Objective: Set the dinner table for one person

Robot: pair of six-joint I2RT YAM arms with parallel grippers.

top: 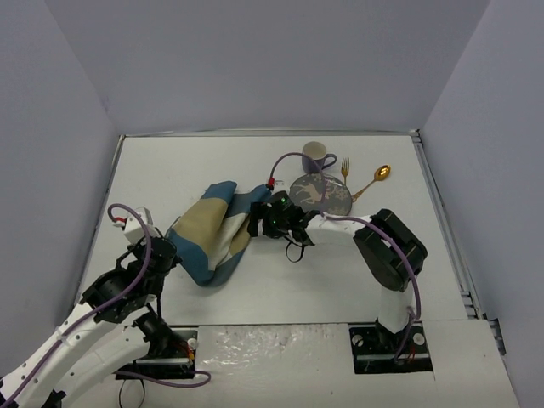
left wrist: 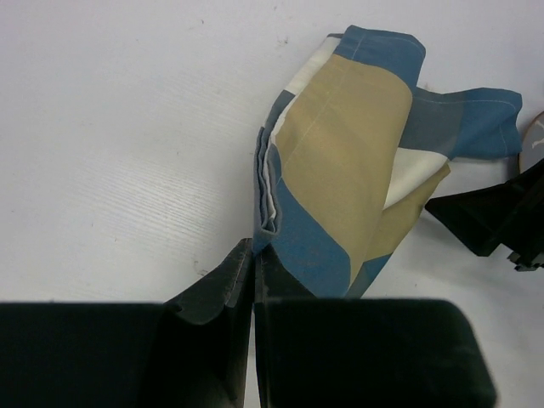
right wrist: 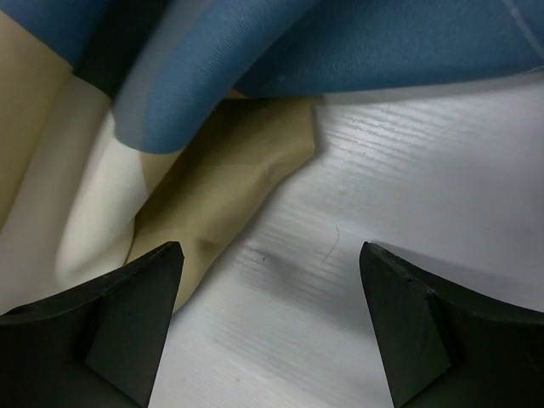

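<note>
Matte white dinner table (top: pixel 170 170) bears a crumpled blue-and-tan cloth (top: pixel 212 229); left hand (left wrist: pixel 253 259) clenched, right hand (right wrist: pixel 270 251) spread open.

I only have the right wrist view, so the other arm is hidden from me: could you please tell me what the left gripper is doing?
Observer: The left gripper is shut, its tips at the cloth's folded edge; whether it pinches it, I cannot tell.
Operator: Thanks. What lies beyond the right gripper?
Observer: A patterned plate, just past it.
Operator: Any cutlery?
Observer: A fork and a spoon lie right of a mug, by the plate.
</note>
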